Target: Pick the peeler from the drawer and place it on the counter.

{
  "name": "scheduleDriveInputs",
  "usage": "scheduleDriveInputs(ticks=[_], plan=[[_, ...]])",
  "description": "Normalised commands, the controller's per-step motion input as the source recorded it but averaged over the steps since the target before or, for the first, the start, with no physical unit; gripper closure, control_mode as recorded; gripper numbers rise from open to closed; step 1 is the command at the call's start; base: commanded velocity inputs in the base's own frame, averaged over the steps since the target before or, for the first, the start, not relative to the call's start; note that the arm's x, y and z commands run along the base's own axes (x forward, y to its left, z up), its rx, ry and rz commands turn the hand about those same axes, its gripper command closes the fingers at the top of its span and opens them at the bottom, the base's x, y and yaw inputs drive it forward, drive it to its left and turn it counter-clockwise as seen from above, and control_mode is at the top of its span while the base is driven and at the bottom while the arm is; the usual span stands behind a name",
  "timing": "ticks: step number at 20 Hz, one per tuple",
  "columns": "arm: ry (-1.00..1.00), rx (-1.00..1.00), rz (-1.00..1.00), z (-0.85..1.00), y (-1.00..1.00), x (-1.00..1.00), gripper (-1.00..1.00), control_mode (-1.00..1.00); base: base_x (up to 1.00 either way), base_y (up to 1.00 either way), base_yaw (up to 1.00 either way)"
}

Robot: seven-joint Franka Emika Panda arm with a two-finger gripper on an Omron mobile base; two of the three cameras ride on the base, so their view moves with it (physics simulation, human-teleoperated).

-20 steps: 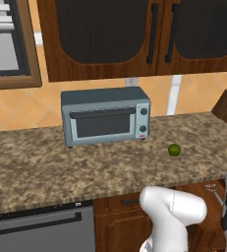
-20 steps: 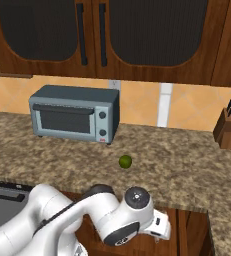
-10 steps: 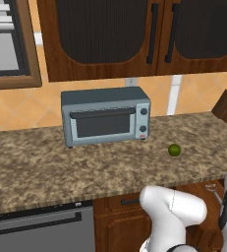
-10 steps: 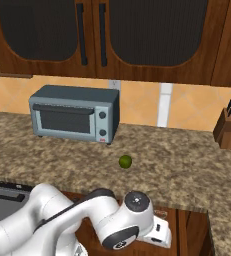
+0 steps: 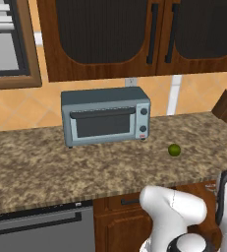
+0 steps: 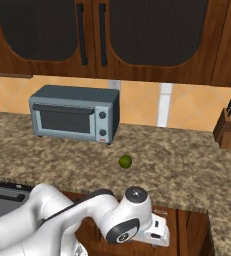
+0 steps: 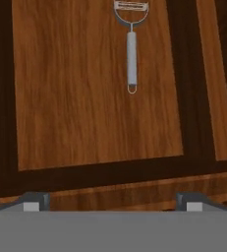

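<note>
The peeler [image 7: 131, 44] lies flat on the wooden floor of the drawer [image 7: 85, 98], a grey metal tool with a straight handle and a rounded blade head. In the hand view its head reaches the top edge of the picture and its handle points down toward the hand, a little right of the drawer floor's middle. Nothing touches it, and bare wood lies all round it. Dark drawer walls frame the floor on the left, the right and the near side.

The hand [image 7: 112, 204] hangs above the near wall of the drawer, well apart from the peeler. Its two dark fingertips [image 7: 34, 201] stand wide apart at the bottom of the hand view, with nothing between them.

Above the drawer runs the bench [image 5: 46, 167], a brown-and-tan speckled granite slab with a thick rounded front edge. In the right base view the arm bends down below this front edge, in front of the wooden cabinet face. A grey-blue toaster oven [image 5: 105, 115] stands on the bench against the back wall. A small green lime [image 5: 174, 149] lies on the bench to the right of the oven, nearer the front edge. A wooden knife block [image 6: 228, 127] stands toward the bench's right end, by the back wall. Dark wooden wall cabinets [image 6: 102, 35] hang above.
</note>
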Motion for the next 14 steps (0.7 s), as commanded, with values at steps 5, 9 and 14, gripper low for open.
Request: scheduleDriveInputs(ticks=[5,9,14], plan=[[0.14,0.0,0.01,-0.21,0.0,-0.02,-1.0,-1.0,0.0,0.0,0.0],[0.09,0.0,0.0,-0.28,0.0,-0.12,-1.0,-1.0,0.0,0.0,0.0],[0.04,0.0,0.0,-0.2,-0.15,-0.24,-1.0,-1.0,0.0,0.0,0.0]])
